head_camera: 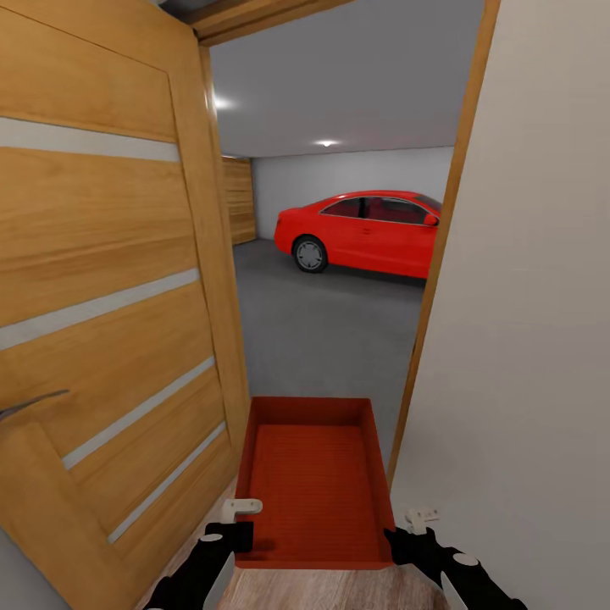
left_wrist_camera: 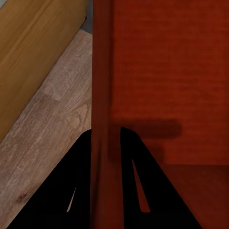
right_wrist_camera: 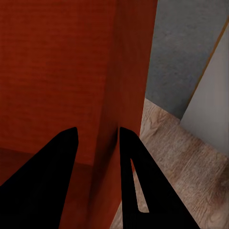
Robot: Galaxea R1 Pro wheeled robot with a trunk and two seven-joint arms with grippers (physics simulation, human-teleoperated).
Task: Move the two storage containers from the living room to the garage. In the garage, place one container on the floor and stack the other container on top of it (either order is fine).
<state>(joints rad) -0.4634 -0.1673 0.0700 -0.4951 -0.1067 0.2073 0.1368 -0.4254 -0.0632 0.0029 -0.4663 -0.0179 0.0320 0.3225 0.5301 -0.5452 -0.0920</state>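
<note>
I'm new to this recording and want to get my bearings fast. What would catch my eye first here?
An orange-red storage container fills the doorway ahead, with the left end effector clamped on one side wall and the right end effector on the other. Beyond it, a bright red car stands on the garage's dark grey floor. A wooden door stands open at the left.

A storage container point(head_camera: 313, 474) sits low in the middle of a doorway, held from both sides. The left pincer point(head_camera: 227, 534) clamps its left wall, one finger inside and one outside; the right pincer point(head_camera: 411, 538) clamps its right wall likewise. An open door point(head_camera: 110, 296) stands to the left, a wall point(head_camera: 525, 339) to the right. Beyond the container, the garage floor point(head_camera: 330, 330) stretches ahead to a car point(head_camera: 364, 233) parked before the far wall.
</note>
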